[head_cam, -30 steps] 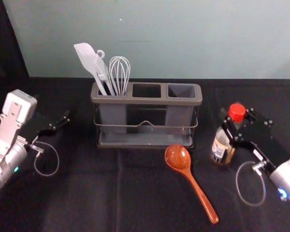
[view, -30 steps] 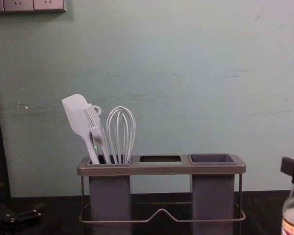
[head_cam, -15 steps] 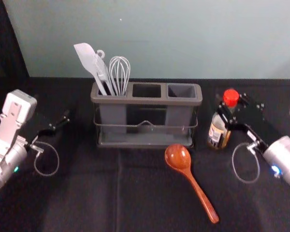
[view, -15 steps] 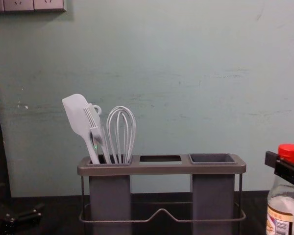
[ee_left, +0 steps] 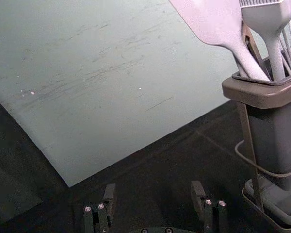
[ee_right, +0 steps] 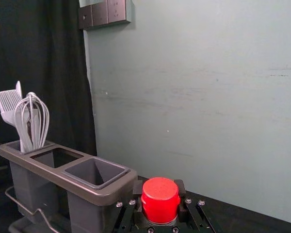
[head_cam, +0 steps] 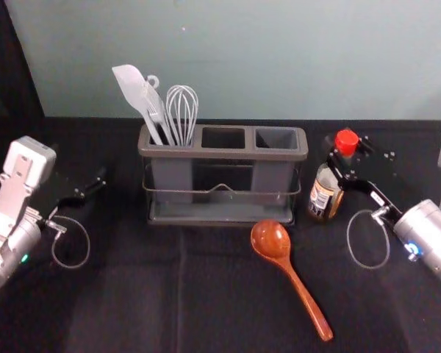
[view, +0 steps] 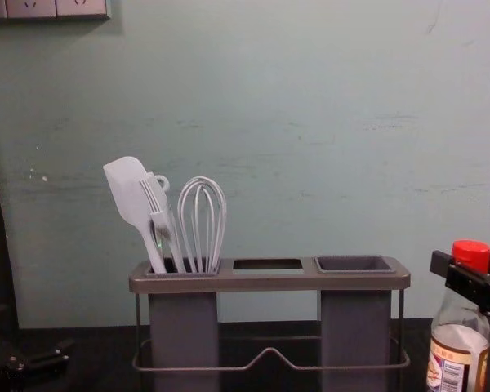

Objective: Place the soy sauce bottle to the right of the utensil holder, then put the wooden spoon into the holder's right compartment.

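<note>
In the head view my right gripper [head_cam: 343, 156] is shut on the neck of the soy sauce bottle [head_cam: 324, 193], upright just right of the utensil holder [head_cam: 222, 153]. Its red cap [ee_right: 160, 199] sits between the fingers of my right gripper [ee_right: 160, 204] in the right wrist view. The wooden spoon [head_cam: 291, 273] lies in front of the holder, bowl toward it. The holder's right compartment [view: 354, 343] has nothing in it. My left gripper [head_cam: 95, 187] is parked at the left; in the left wrist view the left gripper [ee_left: 153, 196] stands open.
A white spatula [head_cam: 136, 92], a brush and a whisk [head_cam: 182, 114] stand in the holder's left compartment. The wall [head_cam: 279, 59] rises behind the black-covered table [head_cam: 132, 294]. A dark curtain [ee_right: 39, 63] hangs at the left.
The right gripper has carried the bottle left and farther back, close to the holder's right side. The left arm, the holder and the spoon have stayed still.
</note>
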Robot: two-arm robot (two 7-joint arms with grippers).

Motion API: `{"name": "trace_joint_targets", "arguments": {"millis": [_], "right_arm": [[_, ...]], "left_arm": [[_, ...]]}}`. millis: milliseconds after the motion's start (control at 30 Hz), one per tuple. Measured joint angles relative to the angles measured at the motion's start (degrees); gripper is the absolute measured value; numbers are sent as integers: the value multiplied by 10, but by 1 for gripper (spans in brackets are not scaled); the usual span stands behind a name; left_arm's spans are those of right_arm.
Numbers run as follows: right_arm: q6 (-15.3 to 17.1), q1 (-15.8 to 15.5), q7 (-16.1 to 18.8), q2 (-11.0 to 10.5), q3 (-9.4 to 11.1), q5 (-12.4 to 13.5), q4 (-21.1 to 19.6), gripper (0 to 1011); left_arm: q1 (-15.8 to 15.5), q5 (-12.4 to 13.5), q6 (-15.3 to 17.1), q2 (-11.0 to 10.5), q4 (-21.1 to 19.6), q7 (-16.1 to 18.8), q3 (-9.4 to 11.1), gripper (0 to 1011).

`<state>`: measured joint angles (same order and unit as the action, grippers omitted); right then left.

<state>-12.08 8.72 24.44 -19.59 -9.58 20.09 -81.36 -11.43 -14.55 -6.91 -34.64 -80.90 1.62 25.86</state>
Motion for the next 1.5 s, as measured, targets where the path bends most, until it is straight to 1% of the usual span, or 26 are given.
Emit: {"name": "trace_joint_targets", "arguments": {"millis": [167,500,1367,1400,1500], "right_arm": [[-10,7,7,2,-2,10,15,382],[-16,18,15,1,-9,16,34,382],[-21,32,17,3,-19,20,49,382],[-21,32,17,4,-19,20,50,384],[-22,33,17,4,-20,20,52,461]], "left_arm": [[0,0,0,0,0,0,0,1000],[0,0,0,0,0,0,0,1000],[0,0,0,0,0,0,0,1000],[0,0,0,0,0,0,0,1000],[0,0,0,0,0,0,0,1000]]}}
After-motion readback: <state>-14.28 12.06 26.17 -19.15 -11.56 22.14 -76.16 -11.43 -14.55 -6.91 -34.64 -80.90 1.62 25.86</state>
